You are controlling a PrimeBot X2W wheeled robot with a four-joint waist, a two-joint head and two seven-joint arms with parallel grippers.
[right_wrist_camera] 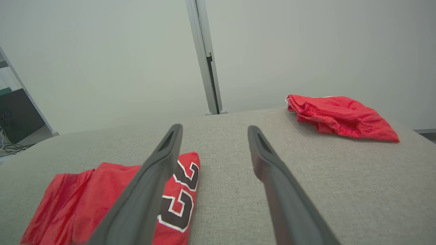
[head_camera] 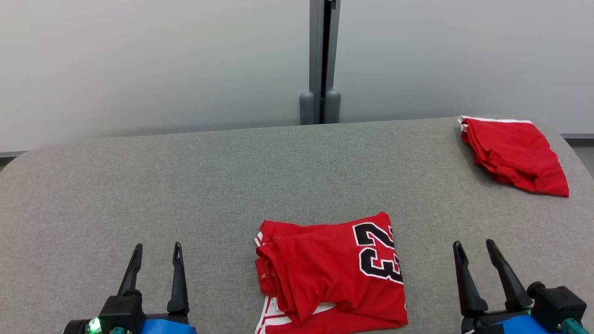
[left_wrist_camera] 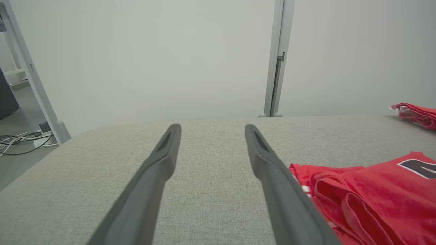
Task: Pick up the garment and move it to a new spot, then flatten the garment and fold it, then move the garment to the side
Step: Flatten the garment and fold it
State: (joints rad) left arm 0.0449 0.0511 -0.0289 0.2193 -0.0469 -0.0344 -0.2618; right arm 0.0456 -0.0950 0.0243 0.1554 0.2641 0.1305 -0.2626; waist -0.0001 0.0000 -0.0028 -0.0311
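Now: folded red fabric jersey (head_camera: 332, 273) on grey cloth table (head_camera: 185, 185), between L gripper (head_camera: 158, 246) & R gripper (head_camera: 473, 243); both jaws spread, clear of jersey.

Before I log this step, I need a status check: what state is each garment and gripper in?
Numbered jersey: folded, rumpled at its left, lying untouched.
Plain red garment: loosely folded, lying apart at far right.
Left gripper: jaws open, empty.
Right gripper: jaws open, empty.

You have the near garment (head_camera: 325, 269) on the table (head_camera: 185, 185), by its front edge. Your left gripper (head_camera: 158, 246) lies left of it, your right gripper (head_camera: 473, 242) right, both apart. The far garment (head_camera: 513, 155) lies behind-right of it; the post (head_camera: 321, 60) stands straight behind.
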